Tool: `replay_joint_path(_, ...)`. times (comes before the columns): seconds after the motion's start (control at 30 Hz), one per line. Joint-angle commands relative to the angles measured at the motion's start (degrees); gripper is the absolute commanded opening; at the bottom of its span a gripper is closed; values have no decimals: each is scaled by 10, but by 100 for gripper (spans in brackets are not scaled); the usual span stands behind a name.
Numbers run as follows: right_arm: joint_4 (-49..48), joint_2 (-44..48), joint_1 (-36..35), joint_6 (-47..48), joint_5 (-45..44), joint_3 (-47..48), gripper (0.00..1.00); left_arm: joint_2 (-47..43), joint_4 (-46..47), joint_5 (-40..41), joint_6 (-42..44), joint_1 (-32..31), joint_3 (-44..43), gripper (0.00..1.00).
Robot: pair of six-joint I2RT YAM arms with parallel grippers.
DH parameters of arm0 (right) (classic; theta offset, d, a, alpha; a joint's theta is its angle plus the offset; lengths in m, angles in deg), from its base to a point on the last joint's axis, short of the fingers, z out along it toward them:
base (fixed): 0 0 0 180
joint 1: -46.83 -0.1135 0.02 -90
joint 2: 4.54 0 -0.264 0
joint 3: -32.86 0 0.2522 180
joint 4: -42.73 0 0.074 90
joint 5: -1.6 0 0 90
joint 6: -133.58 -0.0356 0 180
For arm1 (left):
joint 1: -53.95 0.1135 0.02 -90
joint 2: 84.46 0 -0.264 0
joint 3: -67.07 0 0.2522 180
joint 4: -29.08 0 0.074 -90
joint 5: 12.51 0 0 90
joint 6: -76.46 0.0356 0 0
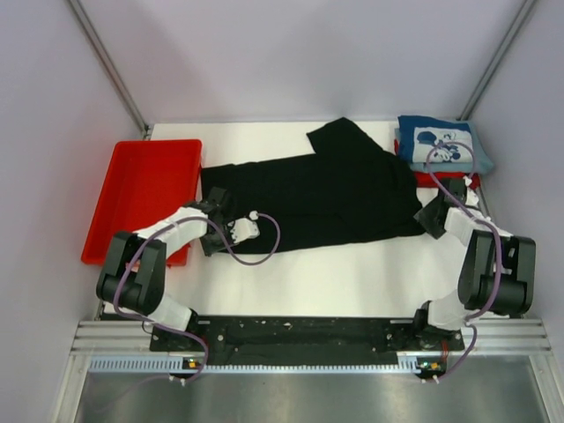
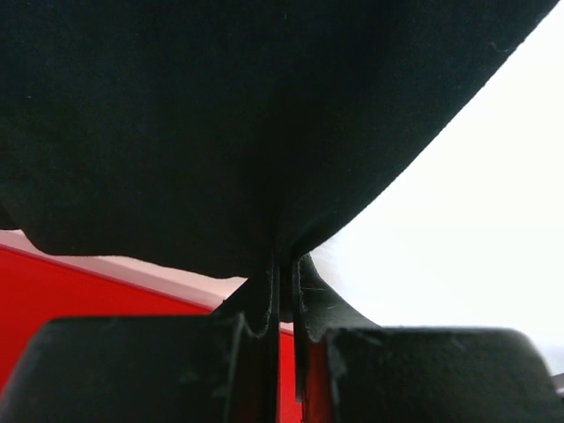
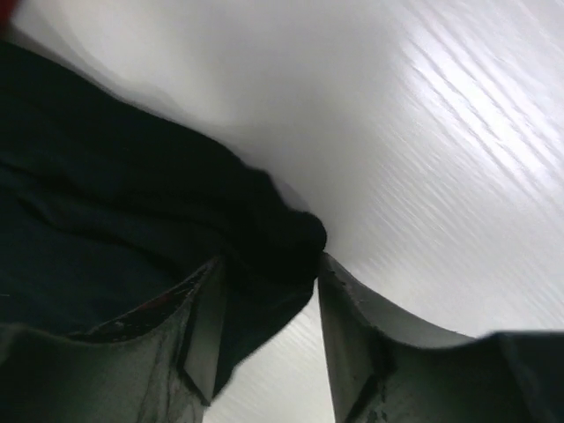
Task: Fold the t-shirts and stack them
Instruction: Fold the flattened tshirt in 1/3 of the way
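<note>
Right now the black shirt (image 1: 326, 189) is lying spread sideways across the middle of the white desk (image 1: 352, 273), one sleeve pointing to the far side.

The left claw (image 1: 216, 204) is sitting at the shirt's left edge. In its wrist view the left claw (image 2: 284, 273) is clenching a fold of black cloth, fingers almost together, the cloth draping up and away from the pinch.

The right claw (image 1: 432, 216) is working at the shirt's near right corner. In its wrist view the right claw (image 3: 269, 264) is standing with fingers apart and a bunched lump of cloth lying between them, not yet pinched as far as I can see.

Handling, as a judgement: the cloth is looking light, limp and prone to sagging and bunching. It is asking for holds at two corners or along the hem, both sides at once, so the fold is landing flat.

Around it: the blue shirt (image 1: 441, 144) is lying folded at the far right corner, on top of the red shirt (image 1: 445, 180), of which only a strip is showing. The red tray (image 1: 141, 194) is sitting just beside the black shirt's left edge. The left arm's purple cable (image 1: 264, 251) is looping over the shirt's near edge and may be snagging the fold.
</note>
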Motion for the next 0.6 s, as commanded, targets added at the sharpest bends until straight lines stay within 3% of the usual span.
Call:
replay_joint_path(0.0,-2,-62,24,-37,50,13,35,-18,49,1,-2,9,17,0)
replay_joint_path(0.1,-2,-48,52,-31,71,-2,0,-31,44,2,-2,22,16,0)
replay_joint_path(0.4,111,209,68,-12,68,-42,0,-144,-69,-36,16,31,11,0)
replay_joint_path(0.57,205,381,68,-66,100,-79,0,-228,-164,-33,44,32,21,0)
